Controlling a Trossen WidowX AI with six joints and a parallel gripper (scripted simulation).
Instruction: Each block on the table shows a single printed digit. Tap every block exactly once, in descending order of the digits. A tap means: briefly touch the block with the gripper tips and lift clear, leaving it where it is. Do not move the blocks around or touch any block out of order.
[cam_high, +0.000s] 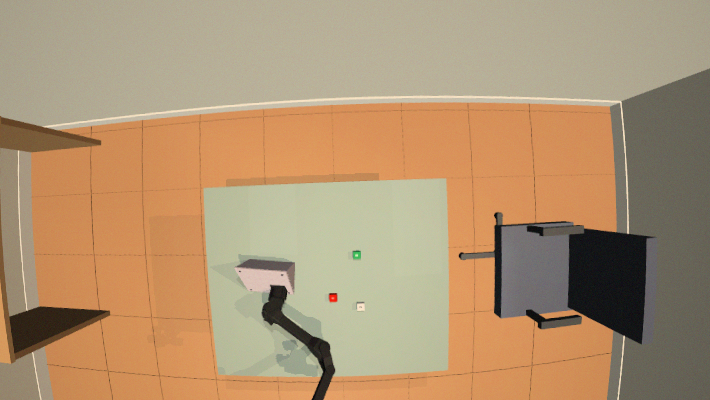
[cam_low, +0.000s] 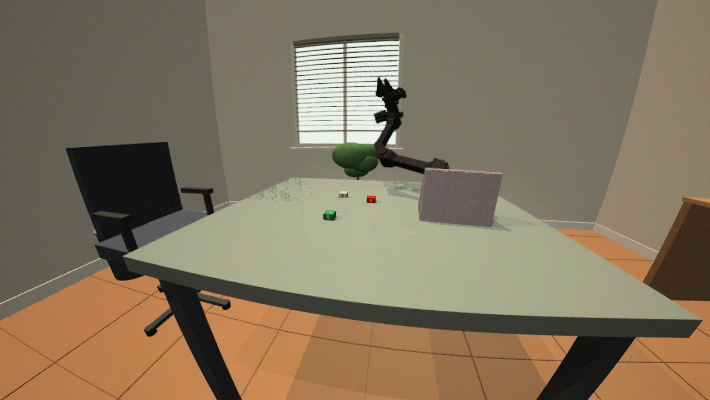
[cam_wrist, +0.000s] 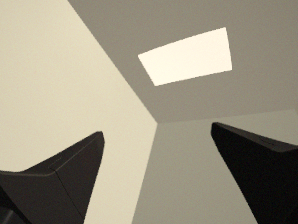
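A green block (cam_high: 356, 255) (cam_low: 329, 215), a red block (cam_high: 333, 297) (cam_low: 371, 199) and a white block (cam_high: 360, 307) (cam_low: 343, 194) lie apart on the pale green table (cam_high: 400, 215) (cam_low: 380, 270). Each shows a small mark on top, too small to read. The red and white blocks are near each other; the green one stands farther off. My gripper (cam_low: 382, 80) (cam_wrist: 158, 133) is open and empty. It points upward high above the table, far from all blocks. The wrist view shows only walls and ceiling between the fingertips.
A pinkish box-shaped base (cam_high: 265, 279) (cam_low: 460, 197) stands on the table, with the arm (cam_high: 295, 327) (cam_low: 410, 163) reaching out from it. A dark office chair (cam_high: 535, 270) (cam_low: 125, 190) stands beside the table. A wooden shelf (cam_high: 55, 325) is at the far left in the top view.
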